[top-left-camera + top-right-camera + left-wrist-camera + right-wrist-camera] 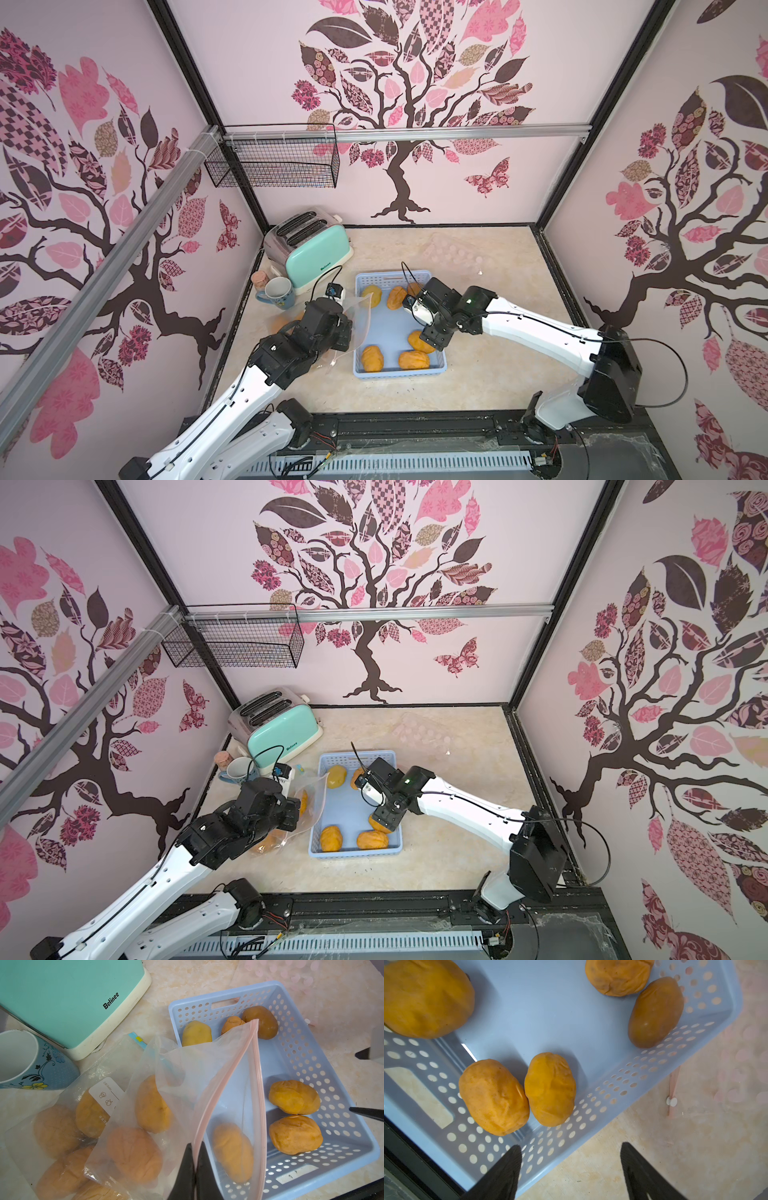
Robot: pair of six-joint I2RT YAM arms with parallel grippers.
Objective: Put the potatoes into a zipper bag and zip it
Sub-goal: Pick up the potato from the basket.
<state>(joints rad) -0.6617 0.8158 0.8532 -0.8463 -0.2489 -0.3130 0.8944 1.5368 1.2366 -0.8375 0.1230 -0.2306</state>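
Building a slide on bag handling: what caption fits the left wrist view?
Left gripper pinches the pink rim of the open zipper bag beside a blue basket holding loose potatoes.

Pink walls (249, 62) with tree pictures stand behind the green toaster (316, 253). A wire basket (274, 162) hangs above the toaster.

Even, bright light is spread throughout; soft shadows are cast beside the potatoes (550, 1088). Edges are bowed in both top views.
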